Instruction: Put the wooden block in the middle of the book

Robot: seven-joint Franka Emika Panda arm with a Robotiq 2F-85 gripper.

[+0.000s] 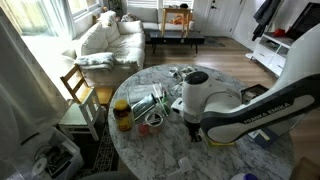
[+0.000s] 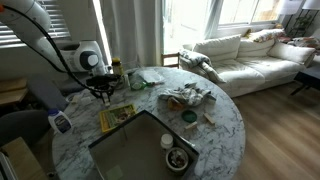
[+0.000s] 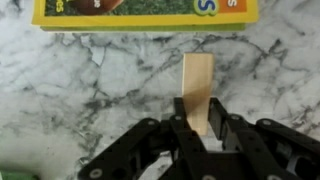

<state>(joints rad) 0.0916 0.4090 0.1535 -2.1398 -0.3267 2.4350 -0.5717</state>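
Note:
In the wrist view a pale wooden block (image 3: pixel 197 85) stands lengthwise between my gripper's (image 3: pixel 198 122) black fingers, which are shut on its lower end. It is over the white marble table (image 3: pixel 90 85). The book (image 3: pixel 140 12), with a yellow border and a green cover picture, lies at the top edge of that view, just beyond the block's far end. In an exterior view the book (image 2: pixel 116 117) lies on the table below and to the right of my gripper (image 2: pixel 101 93). In an exterior view my gripper (image 1: pixel 194 120) points down over the table; the block is hidden there.
The round marble table (image 2: pixel 215 130) carries a dark rectangular tray (image 2: pixel 135 150) with a small bowl (image 2: pixel 178 159), a pile of clutter (image 2: pixel 188 97), a jar (image 1: pixel 122 116) and a wire rack (image 1: pixel 143 104). A wooden chair (image 1: pixel 78 90) stands beside the table, a sofa (image 2: pixel 250 55) beyond.

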